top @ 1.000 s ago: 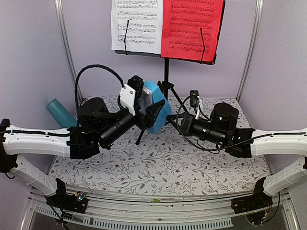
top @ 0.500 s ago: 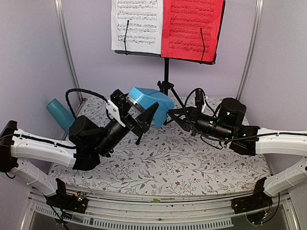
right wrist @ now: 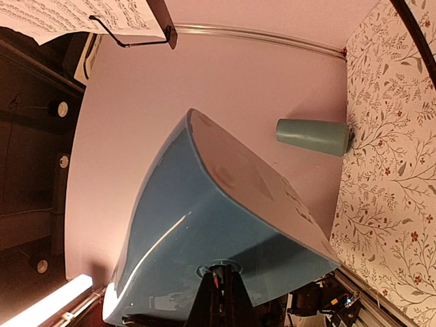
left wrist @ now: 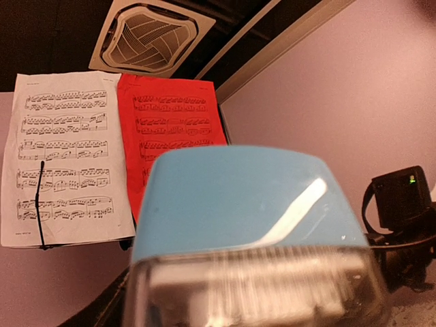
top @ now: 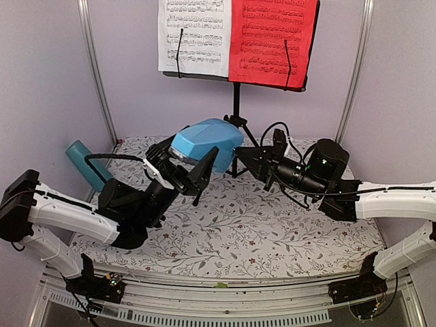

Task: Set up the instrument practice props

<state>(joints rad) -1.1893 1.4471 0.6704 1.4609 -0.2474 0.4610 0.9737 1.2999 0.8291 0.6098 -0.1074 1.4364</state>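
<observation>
A teal cup (top: 83, 162) sits at the left edge of the floral desk (top: 225, 231) by the wall, well apart from the left pincer (top: 187, 155). That pincer stands wide, clamped on the sides of the small blue pyramid metronome (top: 208, 136), and holds it tipped in the air over the desk's middle, with open cloth below and in front. The right pincer (top: 242, 155), fully closed, holds the small winding key at a round fitting on the metronome's side. Behind and above them, the black music stand (top: 236, 102) carries the white sheet (top: 194, 37) and red sheet (top: 272, 41) side by side, their lower edges well clear of the metronome.
</observation>
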